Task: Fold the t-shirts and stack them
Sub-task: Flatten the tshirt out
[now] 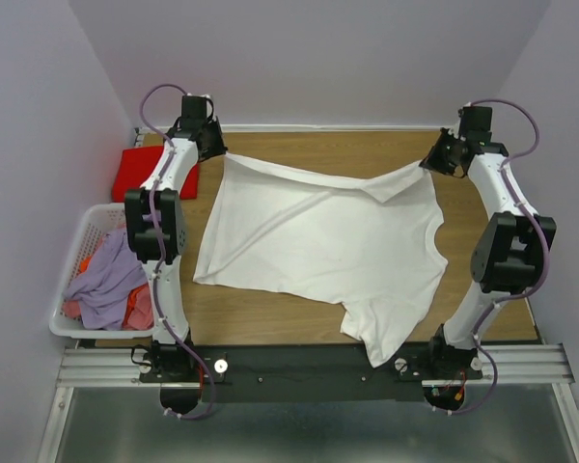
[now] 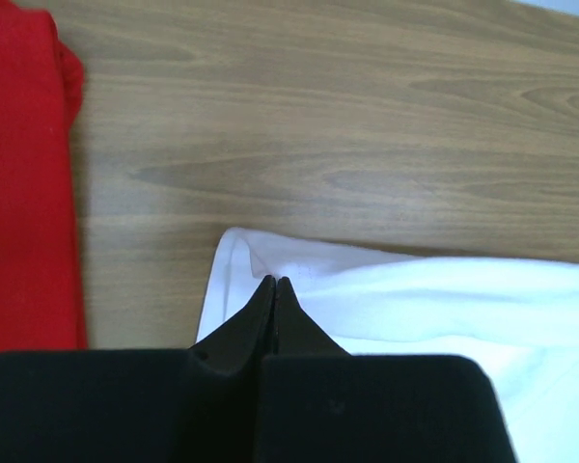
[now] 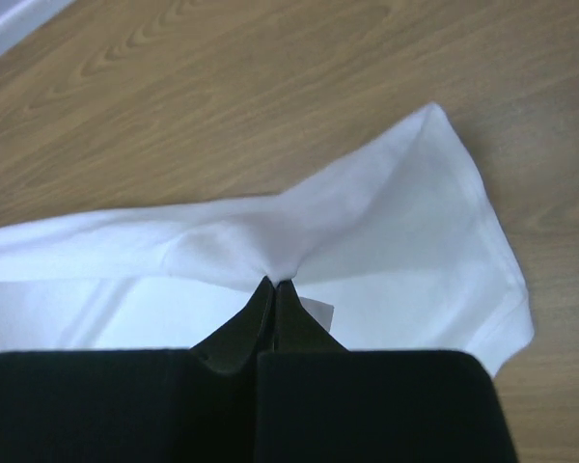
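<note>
Top view: white t-shirt [image 1: 318, 251] lies spread across the middle of the desk [image 1: 270, 323], neck opening toward the right, hem toward the left. Its far edge is drawn up in a line between the two arms. The near right sleeve reaches past the near desk edge onto the black base rail [image 1: 299, 371].

Left pincer [image 1: 217, 149]: fingers closed, pinching the far left corner of the white t-shirt. The left wrist view shows cloth gathered right at the tips.

Right pincer [image 1: 432, 162]: fingers closed, pinching the white t-shirt at its far right, by the far sleeve. In the right wrist view the cloth bunches at the tips and the sleeve lies flat beyond them.

Red t-shirt [image 1: 147, 174]: flat at the far left of the desk, partly behind the left arm, apart from the white one.

White slatted basket [image 1: 69, 323] at the left desk edge, holding purple [image 1: 106, 285] and orange cloth.
</note>
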Controlling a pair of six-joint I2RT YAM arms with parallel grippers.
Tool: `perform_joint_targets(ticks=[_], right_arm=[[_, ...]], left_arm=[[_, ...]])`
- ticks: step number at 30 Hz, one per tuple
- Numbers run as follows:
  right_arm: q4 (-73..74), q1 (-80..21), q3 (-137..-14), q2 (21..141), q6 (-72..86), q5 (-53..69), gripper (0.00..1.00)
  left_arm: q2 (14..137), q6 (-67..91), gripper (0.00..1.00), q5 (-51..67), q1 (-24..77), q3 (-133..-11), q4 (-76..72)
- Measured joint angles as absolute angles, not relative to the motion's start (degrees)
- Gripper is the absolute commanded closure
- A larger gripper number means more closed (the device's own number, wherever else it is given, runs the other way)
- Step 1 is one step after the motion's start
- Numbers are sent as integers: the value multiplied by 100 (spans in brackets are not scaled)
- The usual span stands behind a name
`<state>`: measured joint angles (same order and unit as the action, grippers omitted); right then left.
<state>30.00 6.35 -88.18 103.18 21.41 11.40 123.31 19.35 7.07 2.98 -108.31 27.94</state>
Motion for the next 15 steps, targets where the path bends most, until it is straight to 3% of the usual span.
perform_joint_targets(ticks=[4,6,7,10,11,15], right_arm=[[3006,635,-9605,10940,2209,1173,96],[2965,639,-10232,11448,2298,1166,84],[2971,644,-10560,11749,2383,1162,71],[2941,661,-11295,12363,2526,1142,54],[2943,672,-11513,12584,2569,1138,46],[2950,690,-11834,12973,2641,1142,40]], left_arm=[[12870,2084,100,854,298,-11603,2665],[13093,2193,100,921,298,-11876,2471],[13216,2279,96,980,298,-11983,2255],[13456,2561,68,1232,285,-12018,1697],[13533,2692,47,1363,276,-11983,1466],[13837,3131,31,1833,235,-11813,642]])
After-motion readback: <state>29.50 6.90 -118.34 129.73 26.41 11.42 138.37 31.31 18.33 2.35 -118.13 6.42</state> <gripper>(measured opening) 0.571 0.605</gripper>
